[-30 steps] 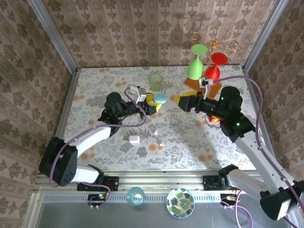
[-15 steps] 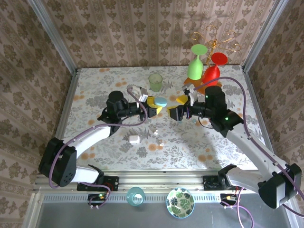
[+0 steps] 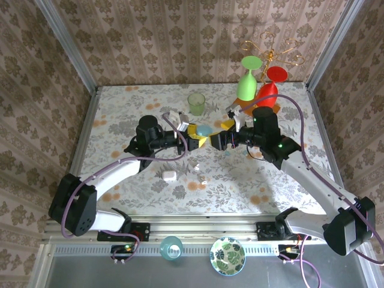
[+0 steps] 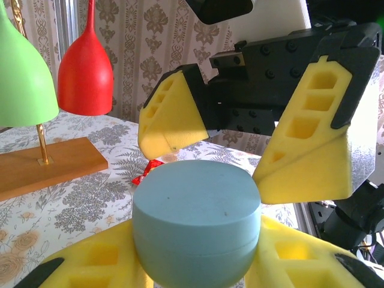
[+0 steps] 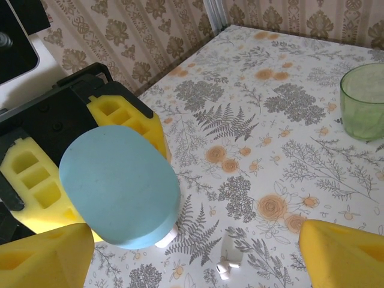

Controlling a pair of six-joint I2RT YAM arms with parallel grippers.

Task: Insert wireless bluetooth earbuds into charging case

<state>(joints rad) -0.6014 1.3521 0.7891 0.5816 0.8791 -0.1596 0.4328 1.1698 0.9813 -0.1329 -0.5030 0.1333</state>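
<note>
Status: left gripper [image 3: 197, 135] is clamped on the pale blue round plastic case [image 4: 197, 222]. Its yellow foam fingers [image 4: 72, 270] press in on both sides of the case. I read the case as held clear of the flower-patterned tabletop [image 3: 120, 108], flat face tipped toward the right wrist camera. The seam round the case looks closed in the left wrist view.

Right gripper [image 3: 221, 133] is spread wide and carries nothing. Its yellow foam pads [image 4: 180, 120] sit either side of the case on the far side, with a gap to it. The two grippers are nose to nose around mid-table.

Small white plastic earbuds [image 3: 204, 178]: I count two loose on the table, close together, nearer the arm bases than the held case. The right wrist view puts them on the table below the blue case. One more white bit peeks out under the case's lower edge there, and I can't tell what it is.

Small white rounded case [image 3: 169, 175] sits on the table left of the earbuds, not touching them. I can't tell if it's open.

Translucent green cup [image 3: 196, 103] stands beyond the grippers. Green goblet [image 3: 246, 81] and red goblet [image 3: 268, 90] hang upside down on the gold rack with a wooden base [image 4: 48, 165], far right.
</note>
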